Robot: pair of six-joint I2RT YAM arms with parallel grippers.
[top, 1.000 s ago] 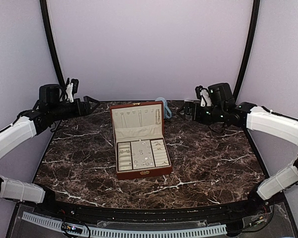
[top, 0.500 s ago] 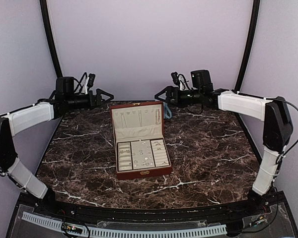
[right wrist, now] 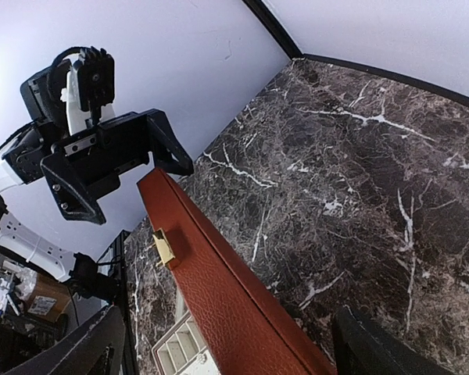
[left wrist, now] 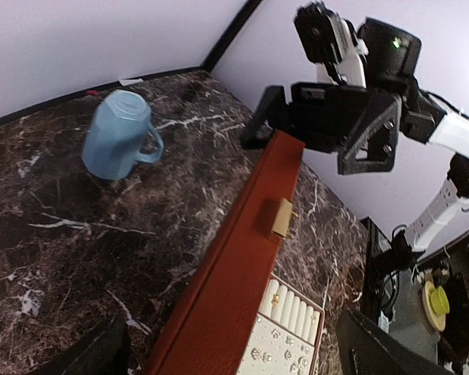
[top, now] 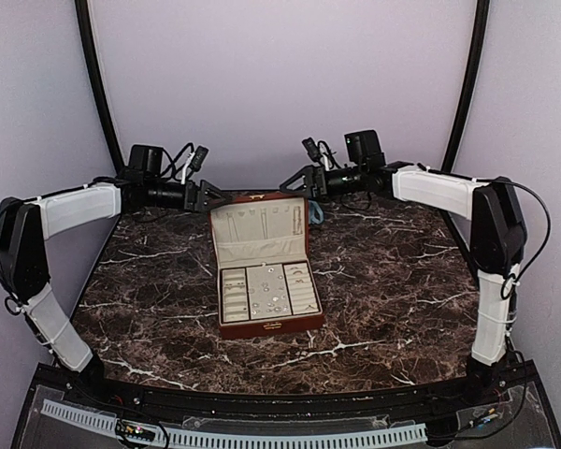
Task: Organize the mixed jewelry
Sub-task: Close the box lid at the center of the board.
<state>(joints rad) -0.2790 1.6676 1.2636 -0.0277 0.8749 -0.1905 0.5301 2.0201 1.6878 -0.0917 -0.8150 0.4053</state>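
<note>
The red-brown box (top: 271, 327) stood open in the middle of the dark worktop (top: 402, 281). The mixed jewelry (top: 270, 297) lay as tiny shiny bits in the little cream parts of its bottom half. The left tool (top: 215, 196) and the right tool (top: 292, 183) hung close by the top of the raised lid, one at each end. Both had their fingers wide apart and held nothing. A blue mug (left wrist: 117, 137) stood behind the box.

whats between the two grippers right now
The open box lid, brass clasp on its top edge, stands between the left gripper and right gripper; the top view shows it.
</note>
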